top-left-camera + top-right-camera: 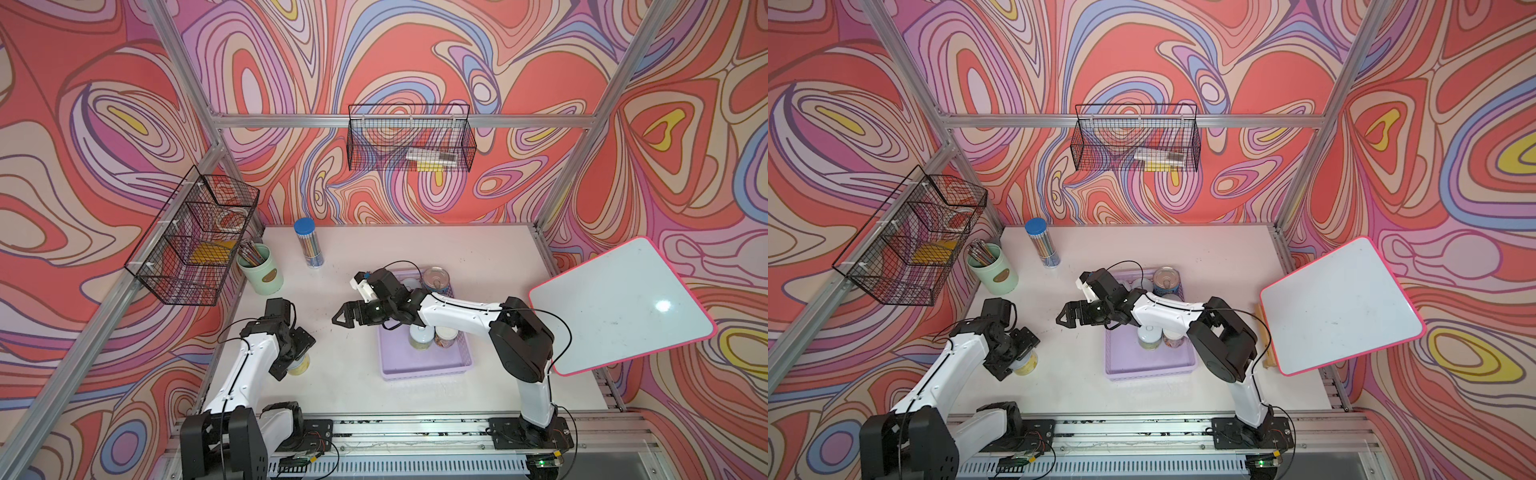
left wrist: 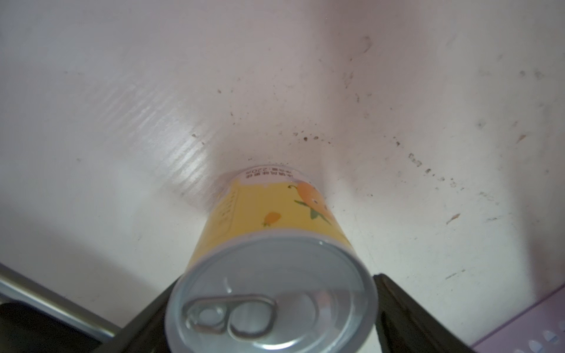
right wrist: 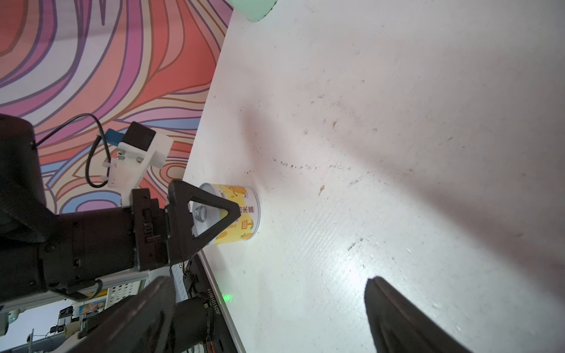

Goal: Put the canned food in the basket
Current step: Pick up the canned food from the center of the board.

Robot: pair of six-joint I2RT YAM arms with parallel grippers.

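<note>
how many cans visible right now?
5. Yellow can on the table, between the left hand's fingers. Four in the lilac basket: blue-labelled can, part-hidden white top, two cans mid-basket. Right arm may hide more.

Glossy metal-lidded, paper-labelled can (image 2: 272, 269); smooth, scuffed white table (image 2: 122, 91).

Bright, even light; glare on the whiteboard (image 1: 663, 306); wrist foregrounds blurred.

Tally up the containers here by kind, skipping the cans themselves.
Black wire baskets: 2
Lilac plastic basket: 1
Green pencil cup: 1
Clear pencil tube: 1
Total: 5
</note>
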